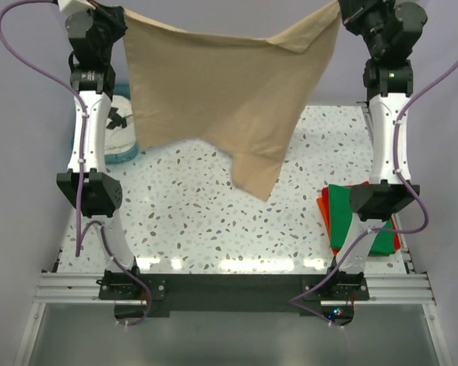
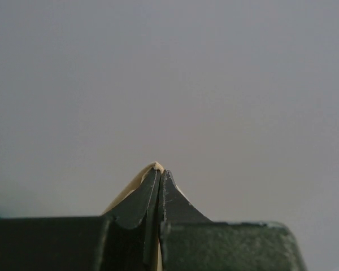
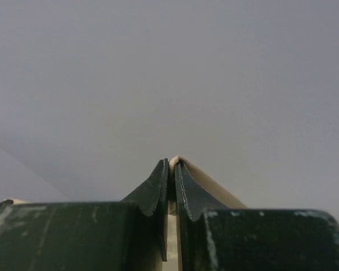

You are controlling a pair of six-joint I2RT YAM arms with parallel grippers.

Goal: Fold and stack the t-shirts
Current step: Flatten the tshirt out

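L pincer [image 2: 160,172], R pincer [image 3: 172,161] high up, tight on tan tee [image 1: 221,84]

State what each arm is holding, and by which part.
Both hold the plain tan cloth t-shirt, hanging spread between them: left fingers pinch its upper left corner, right fingers its upper right corner.

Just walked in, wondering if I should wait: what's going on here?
Both arms are raised, holding the tan t-shirt spread between them above the table. The left gripper and right gripper are each shut on its upper edge; the rest hangs loose. A green t-shirt lies folded on a red-orange t-shirt at the table's near right. A white printed t-shirt sits in the teal basket at left.
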